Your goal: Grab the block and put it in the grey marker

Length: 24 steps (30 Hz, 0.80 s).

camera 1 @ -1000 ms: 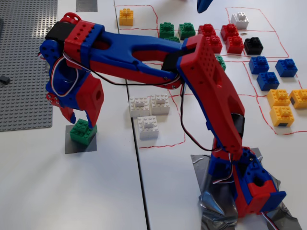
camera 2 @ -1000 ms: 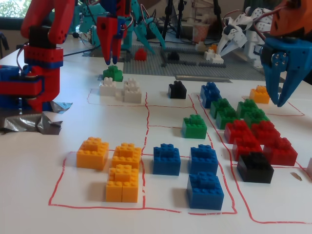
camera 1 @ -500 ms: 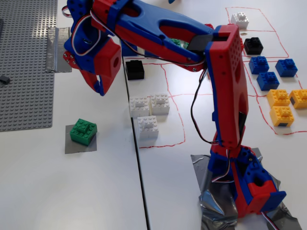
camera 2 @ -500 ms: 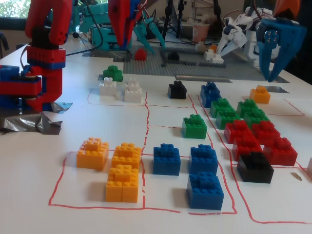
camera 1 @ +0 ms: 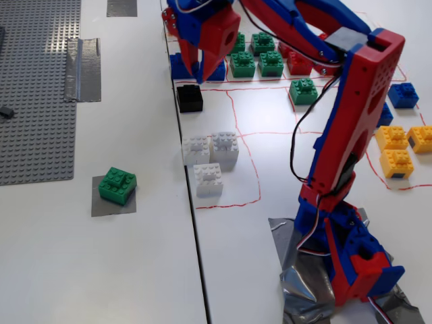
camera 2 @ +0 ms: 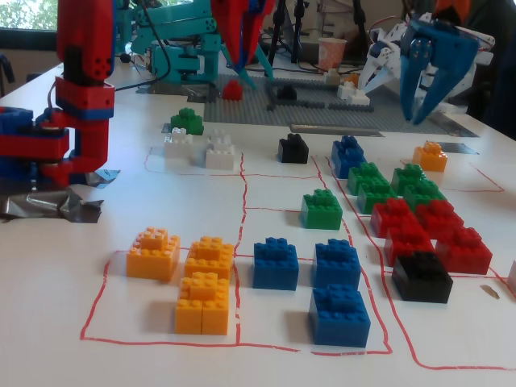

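- The block (camera 1: 117, 185), a small square green brick with round studs on top, is seen lying on the grey marker (camera 1: 113, 206), a flat smooth patch of grey tape on the white table (camera 1: 101, 270).
- In another fixed view the same block (camera 2: 186, 121) is seen far back, behind the white bricks (camera 2: 196, 148).
- The gripper (camera 1: 204, 69) is made of glossy red and blue plastic; it hangs above the blue bricks (camera 1: 179, 66), well apart from the block. Nothing is held in it, and the pointed fingers look close together, with only a narrow gap.
- A large grey studded baseplate (camera 1: 37, 94) is seen at the left, with a wrinkled strip of grey tape (camera 1: 84, 69) at its edge.
- One black brick (camera 1: 190, 98) stands just below the gripper in this view.
- Green bricks (camera 1: 256, 55), red bricks (camera 1: 300, 63) and yellow bricks (camera 1: 401, 148) are grouped inside thin red drawn lines.
- The arm base (camera 1: 354, 260) is fixed on crumpled silver tape.
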Tool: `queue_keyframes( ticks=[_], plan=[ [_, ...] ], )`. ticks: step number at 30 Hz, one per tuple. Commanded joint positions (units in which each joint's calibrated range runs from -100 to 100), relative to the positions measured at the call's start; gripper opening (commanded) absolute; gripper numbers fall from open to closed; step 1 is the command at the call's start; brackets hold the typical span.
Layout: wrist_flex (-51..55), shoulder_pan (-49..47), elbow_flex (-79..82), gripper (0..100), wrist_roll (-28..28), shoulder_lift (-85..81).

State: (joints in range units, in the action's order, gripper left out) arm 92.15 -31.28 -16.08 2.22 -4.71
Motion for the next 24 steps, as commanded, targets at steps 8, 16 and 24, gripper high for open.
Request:
queue_keyframes(
  ticks=[8, 16, 24],
  plan=[
    [1.03, 10.77, 2.36, 0, 1.76, -10.47],
    [1.11, 18.33, 6.45, 0, 2.64, -13.77],
    [-0.1, 25.98, 8.54, 0, 3.61, -14.43]
  ],
)
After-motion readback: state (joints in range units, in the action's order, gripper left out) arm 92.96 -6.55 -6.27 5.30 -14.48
